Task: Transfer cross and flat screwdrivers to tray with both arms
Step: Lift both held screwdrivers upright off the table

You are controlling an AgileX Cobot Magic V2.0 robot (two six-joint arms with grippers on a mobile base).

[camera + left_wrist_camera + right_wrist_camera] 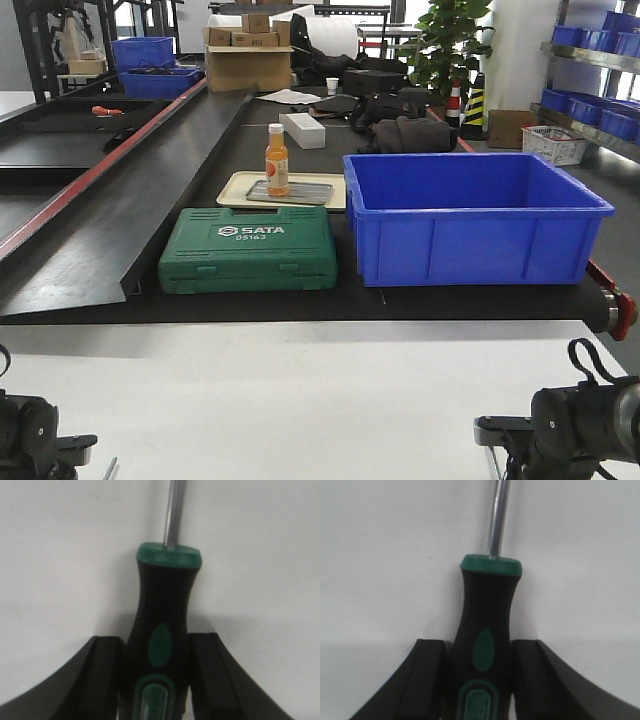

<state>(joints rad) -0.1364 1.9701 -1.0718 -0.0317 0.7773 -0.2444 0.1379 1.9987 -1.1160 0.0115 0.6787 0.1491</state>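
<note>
In the left wrist view a screwdriver (162,600) with a black and green handle and a bright metal shaft lies over a white surface. My left gripper (156,647) is shut on its handle. The right wrist view shows a matching screwdriver (487,605), with my right gripper (480,650) shut on its handle. Both tips run out of frame, so cross and flat cannot be told apart. The grey metal tray (305,194) lies on a cream tray (232,185) on the black table, far ahead of both arms. The left arm (30,440) and right arm (575,425) sit at the bottom corners.
An orange bottle (276,160) stands on the grey tray. A green SATA tool case (248,262) lies in front of it. A large blue bin (470,215) stands to the right. A white tabletop (300,400) lies between the arms and the black table.
</note>
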